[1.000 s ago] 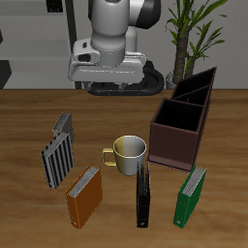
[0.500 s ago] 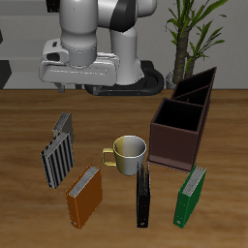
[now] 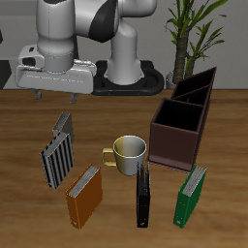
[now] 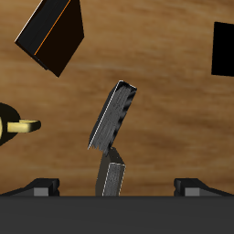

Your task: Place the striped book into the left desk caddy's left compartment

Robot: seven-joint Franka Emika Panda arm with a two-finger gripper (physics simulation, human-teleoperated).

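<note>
- The striped book [image 3: 57,161] stands upright on the worktop [image 3: 116,116], free of any grip, with the mug [image 3: 129,155] near it on one side.
- Just behind the striped book stands the smaller grey book [image 3: 63,126]; from my wrist view the two [image 4: 113,116] [image 4: 111,175] look end to end, and I cannot tell whether they touch.
- The orange book [image 3: 84,196] stands nearer the worktop's front edge than the striped one; in my wrist view it [image 4: 53,33] is cut off by the frame edge.
- My gripper [image 3: 57,95] hangs above the worktop behind the grey book, holding nothing; its fingers [image 4: 44,187] are set wide apart, only their tips showing in my wrist view.
- The black book [image 3: 143,196] and the green book [image 3: 191,196] stand toward the front edge.
- The left desk caddy [image 3: 181,133] stands well apart from the striped book, past the mug; its further compartments sit behind.
</note>
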